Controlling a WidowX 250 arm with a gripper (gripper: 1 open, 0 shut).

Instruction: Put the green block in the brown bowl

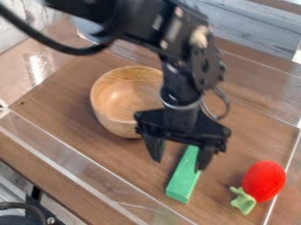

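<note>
Gripper [181,155] pointed straight down over the table [83,132] when you stopped here, black fingers spread wide, with nothing held between them. You had one finger [154,148] on the bowl side and the other [209,156] on the side of the red toy [266,178].

Block [185,172] lay flat on the table, long axis running from the gripper toward the near edge, slightly tilted in the picture. Its far end sat in the gap between your two fingers; the rest stuck out below them toward the camera. You had clear wood showing between the left finger and the block, but none between the right finger and the block's right side, so whether that finger touched it could not be told from this view. Whether the fingertips touched the table could not be told from this angle.

Bowl [123,101] stood upright on the table, just beside the gripper on its left in the picture and a little farther back. Block was wholly outside it, near its rim but apart.

Red toy rested to the right of the block, well apart from it, with a small pale green stem [244,200] beside it toward the near edge. A clear panel [70,167] ran along the front edge of the table.
</note>
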